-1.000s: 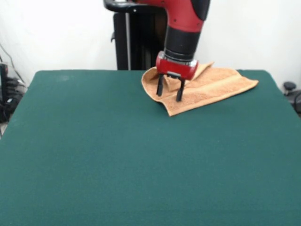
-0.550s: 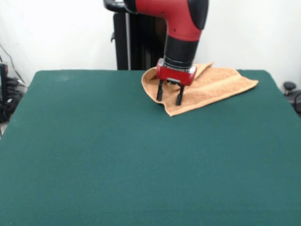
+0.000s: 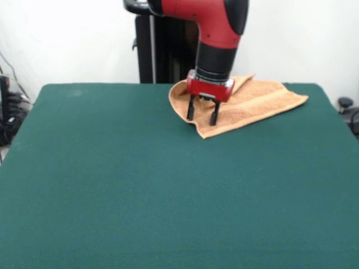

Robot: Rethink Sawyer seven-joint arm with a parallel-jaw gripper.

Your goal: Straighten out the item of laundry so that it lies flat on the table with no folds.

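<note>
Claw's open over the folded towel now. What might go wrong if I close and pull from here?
1. The claw stands over doubled-up cloth of the towel; closing may pinch two layers and drag the fold along instead of opening it.
2. The towel lies near the far corner of the table; a pull that way could slide it off the edge.

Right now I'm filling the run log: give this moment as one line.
gripper: open, over towel | towel: folded, far side of table | task: not flat yet
</note>
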